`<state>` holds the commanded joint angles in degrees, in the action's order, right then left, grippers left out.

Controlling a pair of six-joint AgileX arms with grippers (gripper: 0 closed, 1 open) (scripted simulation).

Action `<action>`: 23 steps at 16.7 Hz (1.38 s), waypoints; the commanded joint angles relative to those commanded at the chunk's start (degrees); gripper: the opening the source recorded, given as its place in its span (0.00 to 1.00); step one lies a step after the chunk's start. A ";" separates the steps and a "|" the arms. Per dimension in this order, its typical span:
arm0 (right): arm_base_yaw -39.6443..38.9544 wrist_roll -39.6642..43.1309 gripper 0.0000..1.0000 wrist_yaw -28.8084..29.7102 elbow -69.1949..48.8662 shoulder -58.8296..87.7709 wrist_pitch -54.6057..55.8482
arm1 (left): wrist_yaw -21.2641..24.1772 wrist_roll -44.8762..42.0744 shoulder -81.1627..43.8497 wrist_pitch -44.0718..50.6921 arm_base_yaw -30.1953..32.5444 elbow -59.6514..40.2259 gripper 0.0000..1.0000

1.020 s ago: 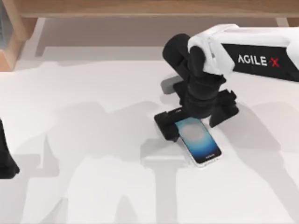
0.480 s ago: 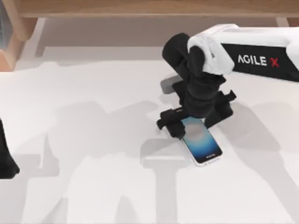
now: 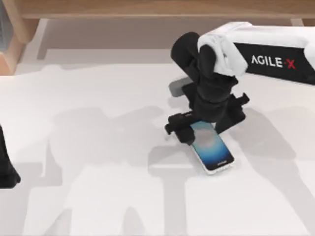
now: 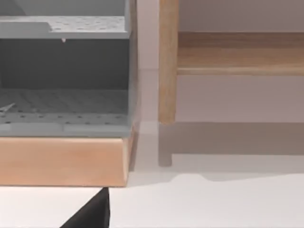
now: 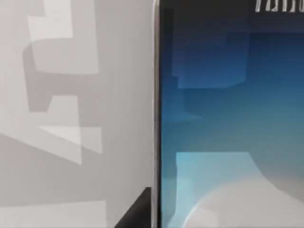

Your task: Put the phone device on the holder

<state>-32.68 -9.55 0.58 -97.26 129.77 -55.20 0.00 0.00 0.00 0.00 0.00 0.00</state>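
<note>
Right of the table's middle, the phone device point(image 3: 211, 147) is seen lying flat on the white table point(image 3: 98, 147), screen up and glowing blue and white, turned a bit diagonal with its far end tucked under the right gripper point(image 3: 206, 125). That gripper is lowered straight onto the phone's upper end, with one black finger point(image 3: 179, 130) showing at the phone's left edge and the other side of the gripper sitting off to its right. Whether the phone is actually pinched can't be told from above, since the wrist hides the contact. From the right wrist camera, the screen point(image 5: 228, 118) is seen very close, with its silver edge point(image 5: 155, 114) running straight through the shot, bare table beside it and a dark finger tip point(image 5: 137, 211) touching that edge.

Over at the table's left edge, the left arm point(image 3: 6, 164) is parked, well apart from the phone. In its wrist view a grey shelf unit point(image 4: 64, 71) with perforated trays is seen on a wooden base point(image 4: 61, 161), beside a wooden post point(image 4: 167, 61). Nothing can be made out inside the trays apart from a small unclear pale mark on the lower one.
</note>
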 joint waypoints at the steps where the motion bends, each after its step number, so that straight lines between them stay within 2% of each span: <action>1: 0.04 -0.03 0.00 -0.01 -0.41 -0.25 -0.81 | 0.00 0.00 0.00 0.00 0.00 0.00 1.00; 8: -0.02 -0.02 0.00 -0.04 -1.16 -0.66 -2.18 | 0.00 0.00 0.00 0.00 0.00 0.00 1.00; 11: 2.28 1.28 0.00 -1.13 -2.42 -3.67 -0.43 | 0.00 0.00 0.00 0.00 0.00 0.00 1.00; 17: 15.62 4.98 0.00 -7.38 -0.98 -22.53 6.86 | 0.00 0.00 0.00 0.00 0.00 0.00 1.00; 23: 31.43 6.66 0.00 -12.07 6.64 -38.09 14.26 | 0.00 0.00 0.00 0.00 0.00 0.00 1.00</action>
<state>-1.25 -2.89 -11.49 -90.62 91.68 -40.94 0.00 0.00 0.00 0.00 0.00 0.00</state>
